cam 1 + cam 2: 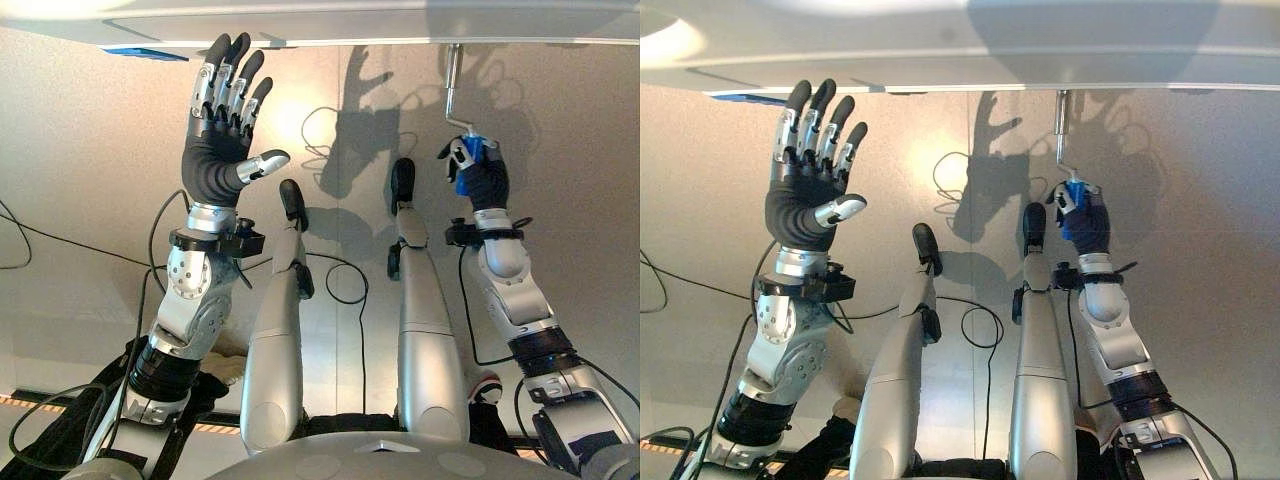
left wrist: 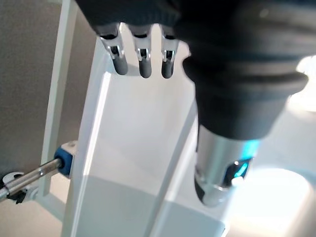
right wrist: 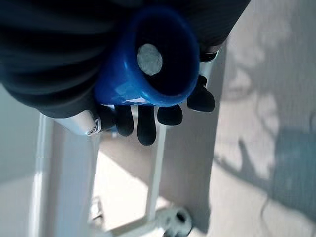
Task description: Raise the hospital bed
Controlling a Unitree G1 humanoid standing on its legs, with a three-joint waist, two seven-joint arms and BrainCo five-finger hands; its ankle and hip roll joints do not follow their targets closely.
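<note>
The bed frame (image 1: 380,25) runs across 12 o'clock and blocks the way up. The crank rod (image 1: 453,85) hangs from it at 1 o'clock, with the right hand (image 1: 478,170) wrapped around its blue handle (image 1: 470,165). The left hand (image 1: 225,110) at 11 o'clock has open floor (image 1: 80,150) beside it.

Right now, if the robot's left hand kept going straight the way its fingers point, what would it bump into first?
Probably the white bed frame. The left hand is open with its fingers pointing up toward the frame's edge, and nothing shows between them. How far apart they are is hard to judge.
</note>
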